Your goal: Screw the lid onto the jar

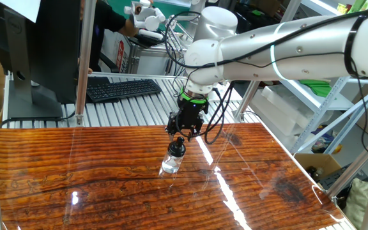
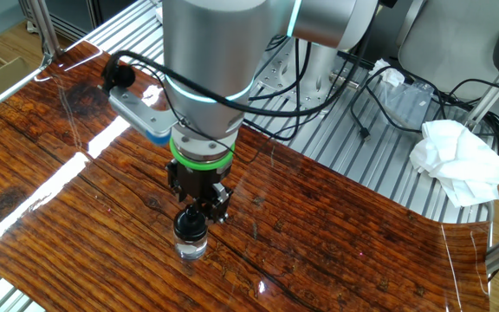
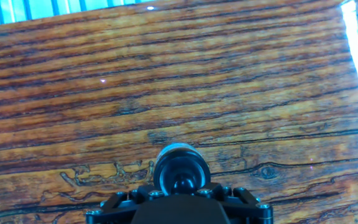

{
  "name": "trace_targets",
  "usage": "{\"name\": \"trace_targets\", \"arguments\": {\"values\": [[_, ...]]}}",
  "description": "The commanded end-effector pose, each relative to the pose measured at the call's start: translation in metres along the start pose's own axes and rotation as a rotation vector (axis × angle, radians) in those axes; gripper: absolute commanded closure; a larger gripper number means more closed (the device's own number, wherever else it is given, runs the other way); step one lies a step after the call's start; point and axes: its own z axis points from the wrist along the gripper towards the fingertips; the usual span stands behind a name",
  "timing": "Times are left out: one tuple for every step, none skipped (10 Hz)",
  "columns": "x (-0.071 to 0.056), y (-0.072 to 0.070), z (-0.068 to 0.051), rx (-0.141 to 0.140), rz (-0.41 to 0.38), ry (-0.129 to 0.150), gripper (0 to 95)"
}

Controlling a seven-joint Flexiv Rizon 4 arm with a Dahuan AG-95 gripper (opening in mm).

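The small clear jar (image 1: pixel 170 165) stands on the wooden table (image 1: pixel 94 185), with the dark round lid (image 1: pixel 177 151) on its mouth. My gripper (image 1: pixel 179 140) comes down from above and is shut on the top of the lid, in line with the jar. In the other fixed view the jar (image 2: pixel 191 250), the lid (image 2: pixel 190 225) and the gripper (image 2: pixel 199 211) stack the same way. In the hand view the lid (image 3: pixel 180 167) shows as a dark disc with a bluish rim just beyond the gripper's black body. The fingertips themselves are mostly hidden there.
A keyboard (image 1: pixel 121 88) and a monitor stand (image 1: pixel 34 96) sit on the metal rack behind the table. White crumpled cloth (image 2: pixel 457 160) and cables (image 2: pixel 379 95) lie on the rack beside the arm's base. The table's right edge (image 1: pixel 299 172) is near.
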Motion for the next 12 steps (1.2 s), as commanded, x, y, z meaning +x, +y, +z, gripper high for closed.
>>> {"name": "trace_targets", "arguments": {"values": [[0.0003,-0.0007,-0.0007,0.006,-0.017,-0.019,38.0],[0.0003,-0.0007,-0.0007,0.007,-0.026,-0.023,38.0],[0.0003,-0.0007,-0.0007,0.007,-0.033,-0.029,38.0],[0.0003,-0.0007,-0.0007,0.008,-0.043,-0.043,38.0],[0.0003,-0.0007,-0.0007,0.006,-0.047,-0.053,38.0],[0.0003,-0.0007,-0.0007,0.008,-0.054,-0.059,38.0],[0.0003,-0.0007,-0.0007,0.01,-0.057,-0.064,38.0],[0.0003,-0.0007,-0.0007,0.013,-0.06,-0.07,38.0],[0.0003,-0.0007,-0.0007,0.016,-0.062,-0.073,38.0],[0.0003,-0.0007,-0.0007,0.017,-0.067,-0.08,38.0],[0.0003,-0.0007,-0.0007,0.018,-0.069,-0.086,38.0],[0.0003,-0.0007,-0.0007,0.018,-0.069,-0.091,38.0]]}}
